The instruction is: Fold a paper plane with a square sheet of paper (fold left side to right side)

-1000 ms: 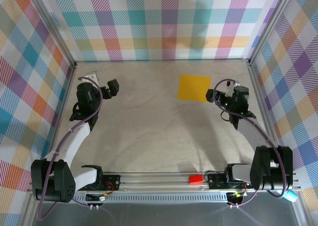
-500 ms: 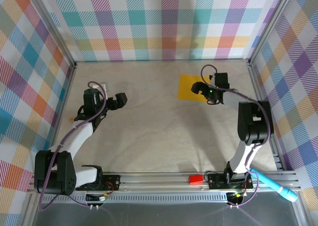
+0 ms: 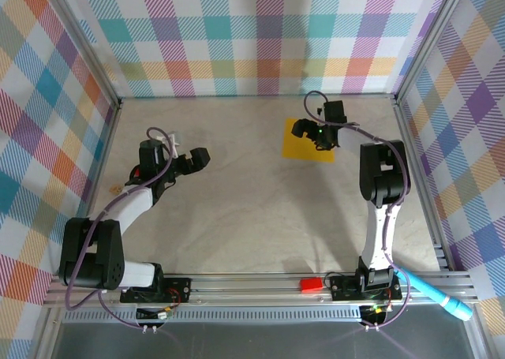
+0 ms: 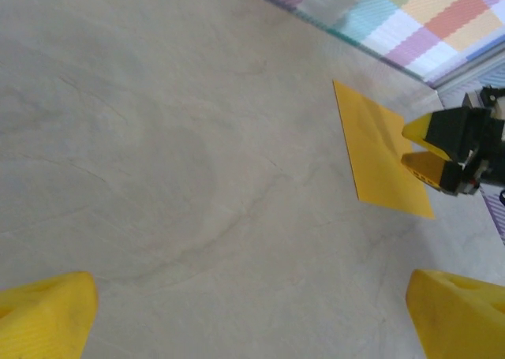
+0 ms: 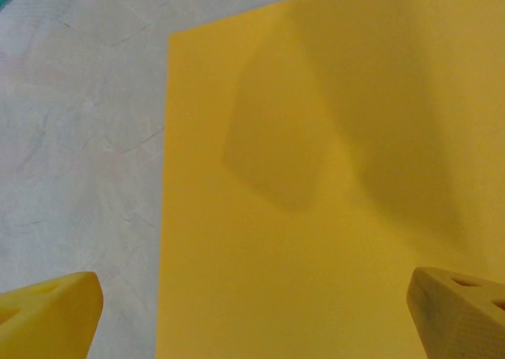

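Note:
The square sheet of paper (image 3: 304, 153) lies flat and unfolded on the pale table, at the back right of centre. My right gripper (image 3: 308, 136) hovers over its upper part, open. In the right wrist view the yellow sheet (image 5: 316, 177) lies under the wide-open right gripper (image 5: 252, 319), with finger shadows on it and its left edge showing. My left gripper (image 3: 197, 158) is open over bare table far to the left of the sheet. The left wrist view, past the open left gripper (image 4: 252, 327), shows the sheet (image 4: 375, 150) ahead and the right gripper (image 4: 430, 150) at its far side.
A small red block (image 3: 311, 283) sits on the front rail, and a light blue pen-like cylinder (image 3: 442, 297) lies at the front right corner. Plaid walls with metal posts close in the table on three sides.
The right arm has stretched forward and left, carrying its gripper from beside the sheet's right edge to above it. The left gripper has drifted right and slightly nearer.

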`<control>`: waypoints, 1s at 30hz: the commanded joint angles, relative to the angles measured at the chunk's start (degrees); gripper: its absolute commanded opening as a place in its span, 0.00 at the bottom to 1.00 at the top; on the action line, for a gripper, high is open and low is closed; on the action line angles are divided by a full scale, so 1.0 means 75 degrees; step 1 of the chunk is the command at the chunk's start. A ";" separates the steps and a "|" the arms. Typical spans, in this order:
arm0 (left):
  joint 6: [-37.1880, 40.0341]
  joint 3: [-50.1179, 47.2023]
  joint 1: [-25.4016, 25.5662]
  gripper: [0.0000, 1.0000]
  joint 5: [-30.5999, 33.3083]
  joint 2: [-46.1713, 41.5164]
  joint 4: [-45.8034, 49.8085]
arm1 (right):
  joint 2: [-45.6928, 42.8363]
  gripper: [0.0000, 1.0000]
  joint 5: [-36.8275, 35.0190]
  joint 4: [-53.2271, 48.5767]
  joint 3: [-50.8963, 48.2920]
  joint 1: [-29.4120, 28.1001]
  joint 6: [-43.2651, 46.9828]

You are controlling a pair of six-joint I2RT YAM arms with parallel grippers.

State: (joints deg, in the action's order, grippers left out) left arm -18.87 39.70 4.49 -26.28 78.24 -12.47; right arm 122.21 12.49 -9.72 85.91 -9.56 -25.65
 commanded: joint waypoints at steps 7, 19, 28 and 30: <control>0.0018 0.0259 0.0082 1.00 -0.0218 -0.0092 0.0065 | 0.0197 0.99 0.0142 -0.1122 -0.0001 -0.0394 0.0169; 0.0164 0.0319 0.0101 1.00 -0.0070 -0.0143 0.0253 | -0.1518 0.99 0.0193 -0.0620 -0.2852 -0.1582 -0.1237; 0.0243 0.0360 0.0110 1.00 0.0002 -0.0102 0.0382 | -0.2541 0.99 -0.0156 -0.0080 -0.4414 -0.2808 -0.2587; 0.0254 0.0412 0.0118 1.00 -0.0057 -0.0062 0.0452 | -0.2618 0.99 -0.0189 -0.0021 -0.4446 -0.2968 -0.2694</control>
State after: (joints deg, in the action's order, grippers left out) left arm -18.22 40.36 4.80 -26.48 78.59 -10.52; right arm 101.23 11.60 -4.45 55.44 -30.00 -40.91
